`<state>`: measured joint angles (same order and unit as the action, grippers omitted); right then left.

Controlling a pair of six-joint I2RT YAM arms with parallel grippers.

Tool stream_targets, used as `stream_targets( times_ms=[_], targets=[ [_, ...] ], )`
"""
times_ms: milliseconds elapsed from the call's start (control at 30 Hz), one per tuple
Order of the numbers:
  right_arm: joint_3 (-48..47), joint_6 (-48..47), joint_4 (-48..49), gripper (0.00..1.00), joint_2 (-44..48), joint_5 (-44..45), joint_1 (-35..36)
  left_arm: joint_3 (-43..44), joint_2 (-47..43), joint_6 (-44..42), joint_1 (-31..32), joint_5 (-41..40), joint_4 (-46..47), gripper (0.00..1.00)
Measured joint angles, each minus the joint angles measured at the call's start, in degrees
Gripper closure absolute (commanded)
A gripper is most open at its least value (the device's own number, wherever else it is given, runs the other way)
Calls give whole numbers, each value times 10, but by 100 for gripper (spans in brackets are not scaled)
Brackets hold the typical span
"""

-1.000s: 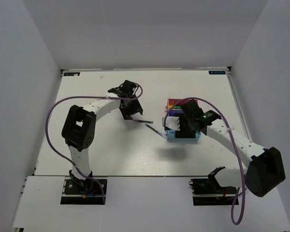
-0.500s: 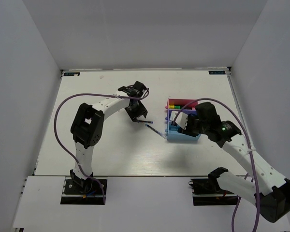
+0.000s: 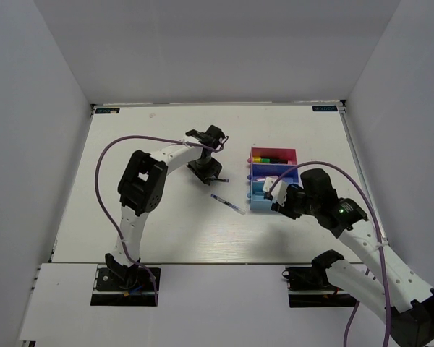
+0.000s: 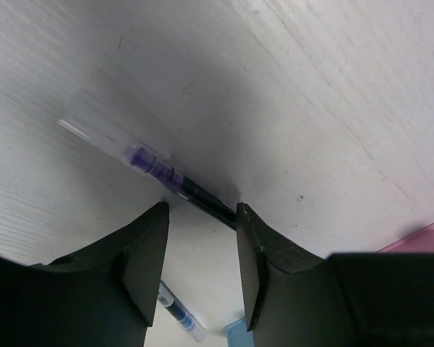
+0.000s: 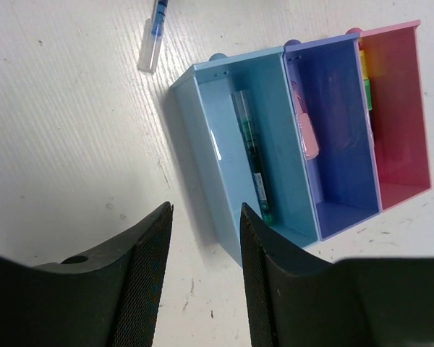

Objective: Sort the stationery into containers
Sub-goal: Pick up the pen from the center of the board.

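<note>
Lately the right tool point(image 5: 205, 210) has been drawn back from the containers point(image 3: 273, 165) and narrowed to half open, with nothing held. A green pen point(image 5: 254, 170) is now left in the light blue tray point(image 5: 206, 159), laid along its length (one more item judged sorted). The left tool point(image 4: 202, 217) has been brought nearer the containers and half closed astride a purple-inked pen point(image 4: 155, 170) on the surface point(image 4: 311, 87); no clamp is evident. Its long axis runs obliquely, clear cap pointed away from the containers.
</note>
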<state>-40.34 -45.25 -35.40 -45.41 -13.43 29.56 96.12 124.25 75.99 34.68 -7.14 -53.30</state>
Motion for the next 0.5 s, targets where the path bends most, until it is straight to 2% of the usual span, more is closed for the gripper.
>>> stream_targets(
  times_ms=[100, 267, 367, 433, 467, 500],
  targets=[
    [14, 7, 8, 54, 9, -9, -4, 8, 5, 10, 0, -10, -7, 52],
    [28, 14, 12, 54, 14, -21, -10, 16, 10, 21, 1, -14, -20, 52],
    [28, 16, 13, 53, 16, -31, -11, 17, 11, 27, 1, -17, -26, 67],
    [28, 17, 13, 51, 16, -37, -11, 21, 14, 27, 1, -19, -36, 72],
    [28, 18, 13, 46, 16, -41, -11, 25, 17, 27, 0, -18, -41, 78],
    [27, 20, 13, 43, 16, -45, -11, 28, 18, 27, 0, -18, -45, 79]
  ],
)
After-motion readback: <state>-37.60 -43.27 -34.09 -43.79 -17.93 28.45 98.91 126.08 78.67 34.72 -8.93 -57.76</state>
